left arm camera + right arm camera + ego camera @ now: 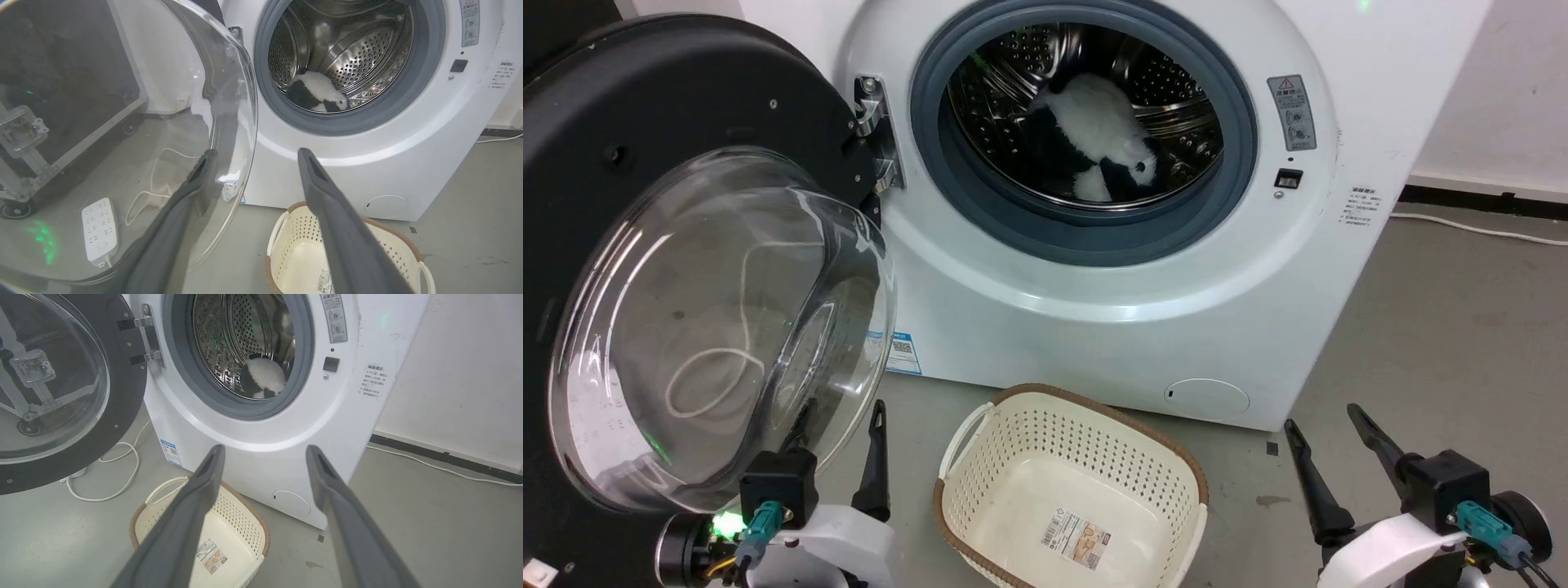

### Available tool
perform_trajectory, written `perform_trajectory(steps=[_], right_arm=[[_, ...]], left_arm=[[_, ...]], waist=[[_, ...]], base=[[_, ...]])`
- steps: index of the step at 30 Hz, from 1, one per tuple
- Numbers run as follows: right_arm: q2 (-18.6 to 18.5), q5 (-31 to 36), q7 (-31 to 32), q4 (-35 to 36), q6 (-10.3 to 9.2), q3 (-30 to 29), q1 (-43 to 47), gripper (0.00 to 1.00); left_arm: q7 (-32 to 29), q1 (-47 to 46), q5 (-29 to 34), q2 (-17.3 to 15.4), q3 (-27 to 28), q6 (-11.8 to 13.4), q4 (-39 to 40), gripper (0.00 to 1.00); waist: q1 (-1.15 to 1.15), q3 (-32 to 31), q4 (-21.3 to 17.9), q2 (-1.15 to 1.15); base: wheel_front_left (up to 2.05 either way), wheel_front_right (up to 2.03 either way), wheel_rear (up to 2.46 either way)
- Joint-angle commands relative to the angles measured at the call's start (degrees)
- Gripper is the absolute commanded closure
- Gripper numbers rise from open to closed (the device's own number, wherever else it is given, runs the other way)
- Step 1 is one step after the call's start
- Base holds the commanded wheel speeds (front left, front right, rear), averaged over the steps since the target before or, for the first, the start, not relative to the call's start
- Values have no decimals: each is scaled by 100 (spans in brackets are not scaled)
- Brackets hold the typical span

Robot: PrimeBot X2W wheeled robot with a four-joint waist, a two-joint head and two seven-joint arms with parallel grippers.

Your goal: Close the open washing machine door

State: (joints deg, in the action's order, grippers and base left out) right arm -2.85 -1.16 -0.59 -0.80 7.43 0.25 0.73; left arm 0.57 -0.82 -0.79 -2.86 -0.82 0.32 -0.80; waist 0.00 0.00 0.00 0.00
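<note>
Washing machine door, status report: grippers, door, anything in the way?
Left gripper open, right gripper open, both empty. Washing machine door wide open, left gripper beside its glass. Plush toy inside drum; laundry basket on floor in front.

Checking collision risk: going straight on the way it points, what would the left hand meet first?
Probably the bulging glass window of the washing machine door: its edge lies between the fingertips of the left hand, one finger showing through it. Behind it stands the washing machine. Depth is unclear.
</note>
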Motion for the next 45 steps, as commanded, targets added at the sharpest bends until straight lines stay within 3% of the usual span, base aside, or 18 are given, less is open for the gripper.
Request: perform_trajectory(steps=[1,21,22,23,31,37,45], right_arm=[[0,-83,-51,-29,0,8,40,0],[-1,-480,-339,-202,1,9,160,0],[-1,-496,-351,-210,2,9,164,0],[-1,-513,-363,-218,2,10,168,0],[-1,-655,-459,-274,2,0,207,0],[-1,-801,-555,-344,2,-32,219,0],[-1,-924,-639,-429,3,-52,209,0]], left_arm=[[53,0,-69,0,-26,14,-36,0],[342,-3,-373,-1,-240,34,-274,0],[354,-3,-393,-1,-248,35,-283,55],[366,-4,-415,-1,-257,33,-288,100],[462,-53,-595,-1,-305,-28,-48,100],[558,-233,-681,-1,-122,-35,981,100],[642,-484,-807,-1,452,238,1938,100]], waist=[[0,-1,0,0],[0,-35,-4,0],[0,-37,-2,0],[0,-39,0,0],[0,-46,78,0],[0,-47,353,0],[0,-60,752,0]], base=[[0,0,0],[0,0,0],[0,0,0],[0,0,0],[0,0,0],[0,0,0],[0,0,0]])
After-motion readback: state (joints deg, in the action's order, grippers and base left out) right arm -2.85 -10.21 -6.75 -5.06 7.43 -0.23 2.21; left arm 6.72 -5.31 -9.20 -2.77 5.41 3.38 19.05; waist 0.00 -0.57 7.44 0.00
